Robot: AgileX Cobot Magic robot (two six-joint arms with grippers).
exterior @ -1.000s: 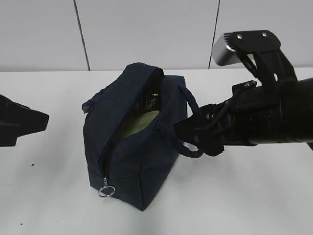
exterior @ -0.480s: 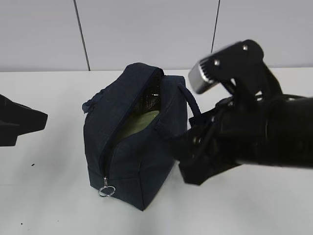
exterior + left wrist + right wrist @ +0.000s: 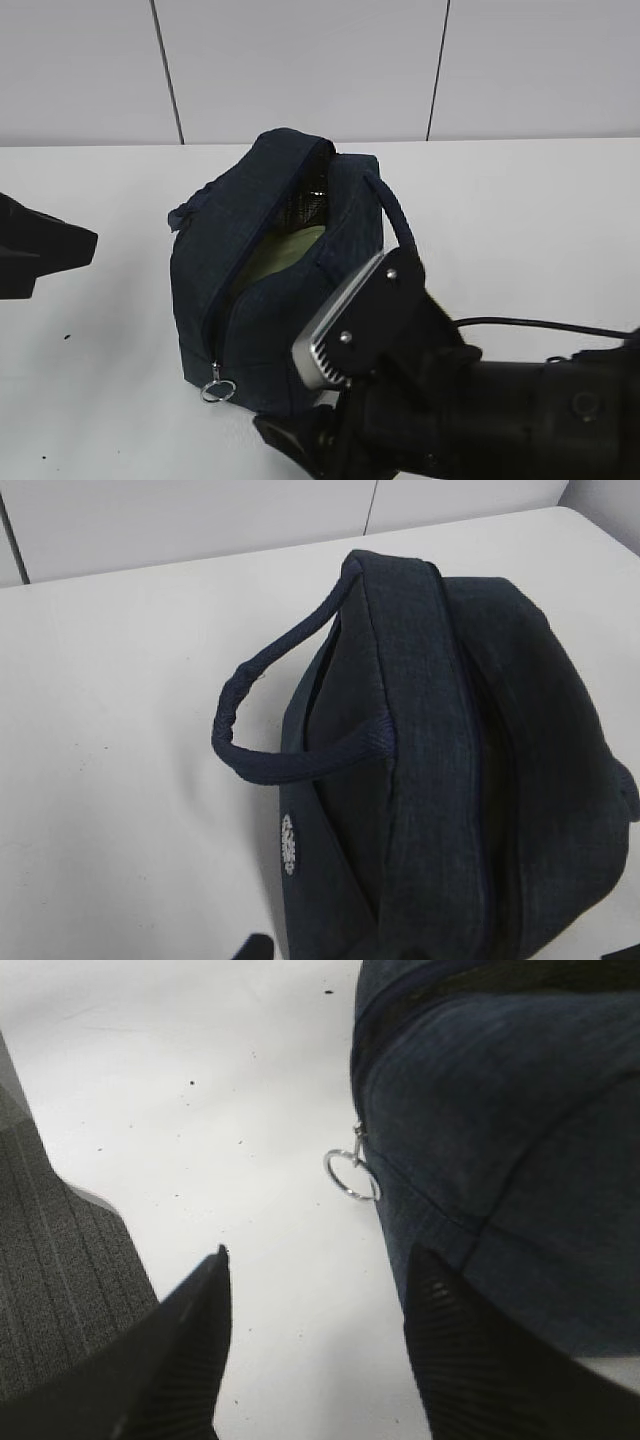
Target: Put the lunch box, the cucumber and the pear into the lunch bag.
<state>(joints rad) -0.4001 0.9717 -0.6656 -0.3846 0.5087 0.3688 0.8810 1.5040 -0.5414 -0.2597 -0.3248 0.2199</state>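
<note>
The dark navy lunch bag [image 3: 270, 290] stands mid-table with its top unzipped. The lunch box's pale green lid [image 3: 285, 250] shows inside it, below the silvery lining [image 3: 316, 198]. The metal ring pull [image 3: 217, 388] hangs at the bag's near end. My right gripper [image 3: 318, 1252] is open and empty, low over the table, with the ring pull [image 3: 350, 1175] just ahead of its fingertips. In the exterior view the right arm [image 3: 480, 410] fills the lower right. My left gripper [image 3: 60, 250] waits left of the bag, open, looking down on the bag's handle [image 3: 290, 720]. The cucumber and the pear are out of view.
A white table [image 3: 90, 400] carries the bag, with a pale panelled wall [image 3: 300, 60] behind. In the right wrist view a grey ribbed surface [image 3: 60, 1290] lies past the table's edge on the left.
My right arm has swung from beside the bag's right handle down to the near end of the bag, by the ring pull. The left gripper and the bag have not moved.
</note>
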